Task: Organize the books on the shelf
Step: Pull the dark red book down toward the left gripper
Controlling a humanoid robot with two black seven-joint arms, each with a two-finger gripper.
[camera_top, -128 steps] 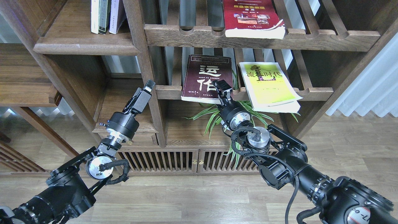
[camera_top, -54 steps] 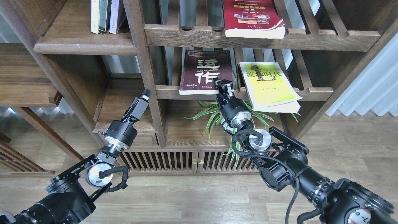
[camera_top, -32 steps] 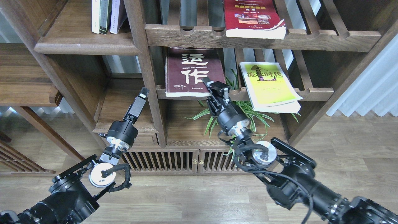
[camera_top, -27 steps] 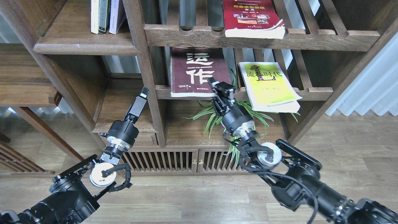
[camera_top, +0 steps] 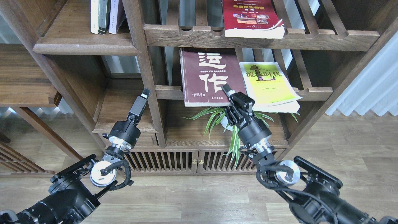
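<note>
The right gripper (camera_top: 230, 93) clamps the near right corner of the maroon book (camera_top: 210, 77), whose long axis runs away from it, toward the slatted rack's back. The right arm stretches up and forward. The left gripper (camera_top: 144, 96), well to the left, holds nothing; its fingers cannot be told apart. Just right of the held corner lies the yellow-green book (camera_top: 269, 85); farther up, the red book (camera_top: 252, 18).

You see the maroon book (camera_top: 210, 77) held in the air off the middle slatted rack (camera_top: 311, 92), with the yellow-green book (camera_top: 269, 85) to its right. The red book (camera_top: 252, 18) lies on the rack above. A plant (camera_top: 217, 119) stands below them. Three small books (camera_top: 104, 15) stand on the flat shelf (camera_top: 84, 40) at upper left.
</note>
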